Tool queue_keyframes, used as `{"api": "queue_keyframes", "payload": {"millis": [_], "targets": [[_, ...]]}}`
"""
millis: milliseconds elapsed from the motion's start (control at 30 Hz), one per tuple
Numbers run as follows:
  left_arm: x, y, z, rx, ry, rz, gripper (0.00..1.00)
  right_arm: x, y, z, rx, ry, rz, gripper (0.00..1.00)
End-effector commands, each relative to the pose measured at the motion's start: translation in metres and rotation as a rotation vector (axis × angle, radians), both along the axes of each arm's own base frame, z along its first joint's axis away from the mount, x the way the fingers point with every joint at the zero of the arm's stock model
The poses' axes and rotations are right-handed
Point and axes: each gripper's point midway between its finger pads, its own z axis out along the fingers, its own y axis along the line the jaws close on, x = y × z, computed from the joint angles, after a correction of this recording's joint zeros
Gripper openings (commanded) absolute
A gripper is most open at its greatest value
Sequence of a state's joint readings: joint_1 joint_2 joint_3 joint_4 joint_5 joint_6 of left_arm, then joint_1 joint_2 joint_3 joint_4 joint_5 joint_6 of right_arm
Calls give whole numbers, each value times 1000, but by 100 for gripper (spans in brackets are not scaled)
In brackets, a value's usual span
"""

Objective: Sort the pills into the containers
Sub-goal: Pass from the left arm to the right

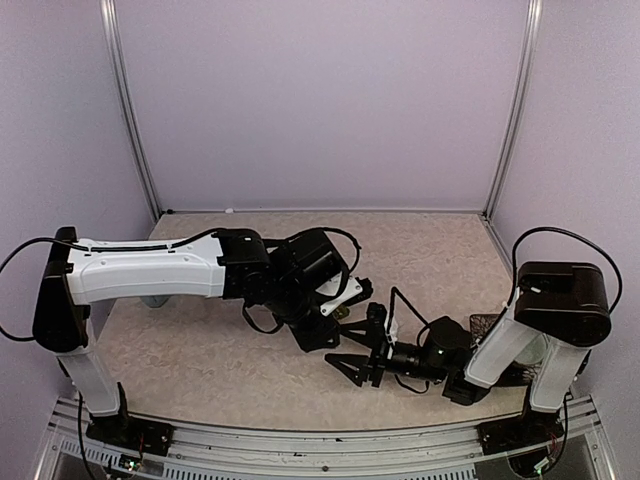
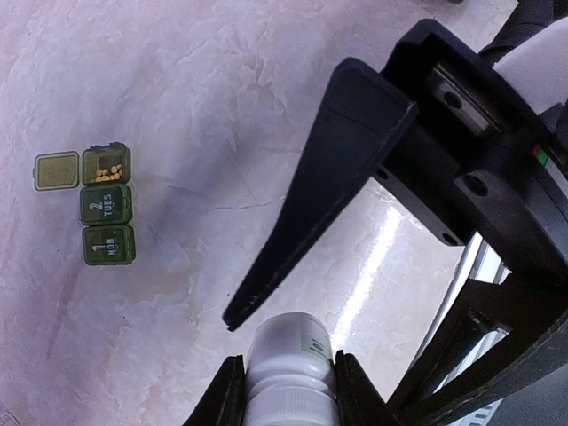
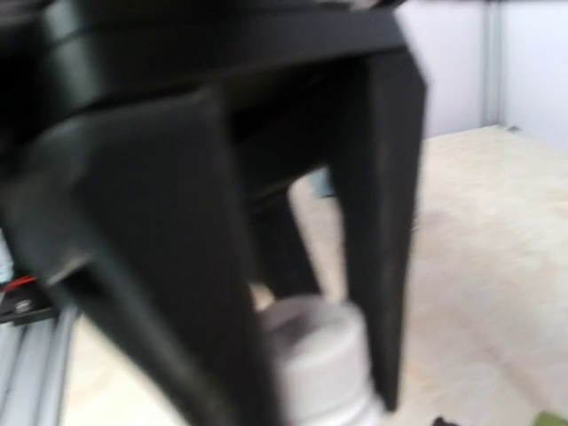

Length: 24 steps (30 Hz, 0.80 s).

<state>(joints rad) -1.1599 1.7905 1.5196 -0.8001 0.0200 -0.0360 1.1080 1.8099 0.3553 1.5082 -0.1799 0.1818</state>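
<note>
Black and spread wide, the right gripper (image 1: 343, 368) lies nearest the table's near edge, its fingers reaching left toward the middle. Its own view is blurred, with a white bottle (image 3: 315, 355) showing between the fingers. Just beyond, the left gripper (image 2: 286, 395) clamps this bottle by its body. Farther out on the marbled tabletop (image 2: 222, 80), well apart from the bottle, lies the dark green pill-box strip (image 2: 107, 211). The compartments marked MON and TUES are closed; the third has its lid (image 2: 56, 170) flipped aside and small yellow pills (image 2: 107, 174) inside.
</note>
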Motion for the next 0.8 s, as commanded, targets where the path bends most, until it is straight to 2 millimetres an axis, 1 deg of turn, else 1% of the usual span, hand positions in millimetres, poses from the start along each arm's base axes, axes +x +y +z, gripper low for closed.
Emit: {"api": "queue_keyframes", "payload": {"millis": [0,167,467,600,767], "targets": [[2,-8,16,-49,-15,-14,23,16,3,4,-19,-56,-94,68],[3,-9,18,-50,-16,-12,23,18,2,3,-27,-79,-116,67],[4,-11,19,-48,-16,-16,22,21,-4,-9,-51,-74,-151,67],[4,-10,18,-44,-13,-15,22,24,-6,-6,-42,-78,-175,67],[4,-9,17,-40,-12,-12,22,27,-5,-2,-34,-87,-190,61]]}}
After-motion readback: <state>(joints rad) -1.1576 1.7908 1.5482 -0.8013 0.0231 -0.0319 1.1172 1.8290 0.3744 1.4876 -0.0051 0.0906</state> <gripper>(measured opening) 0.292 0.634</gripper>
